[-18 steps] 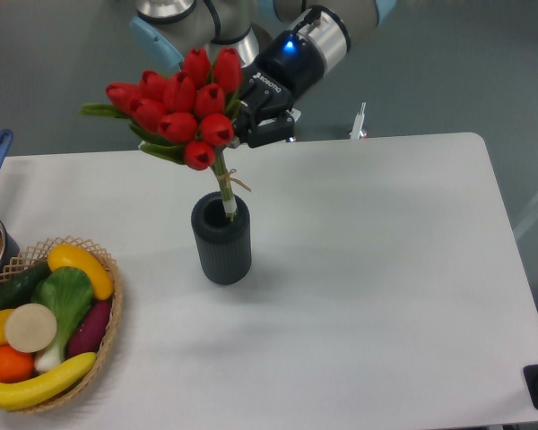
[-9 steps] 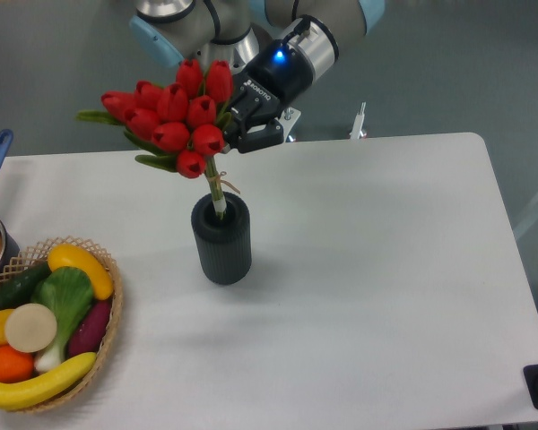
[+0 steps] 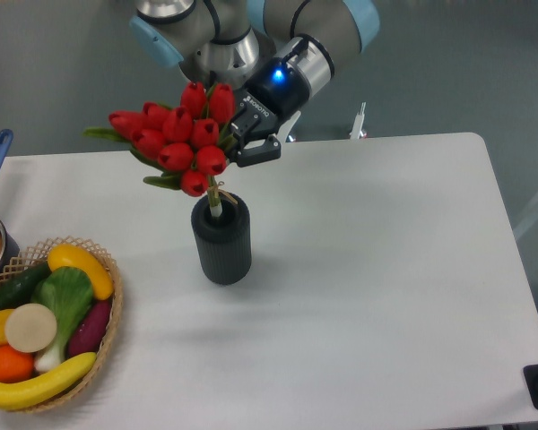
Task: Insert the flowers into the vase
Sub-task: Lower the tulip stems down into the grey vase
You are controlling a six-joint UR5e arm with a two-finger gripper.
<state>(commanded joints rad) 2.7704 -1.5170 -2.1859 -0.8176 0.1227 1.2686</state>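
Left of the table's point(image 3: 386, 269) middle, toward its far edge, the vase point(image 3: 222, 240) stands upright. The flowers point(image 3: 177, 139) lean left above it, stems already in its mouth. The gripper point(image 3: 242, 143) is clenched on the bunch; it should probably straighten, lower gently, then release.

The grey arm with light-blue joint caps reaches in from the top edge, its silver wrist slanting down and to the left. A blue light glows on the wrist ring. The black two-finger hand point(image 3: 240, 143) points down-left, its fingers point(image 3: 260, 153) closed at the upper stems of the bunch of red tulip flowers point(image 3: 181, 139), well above the bench.
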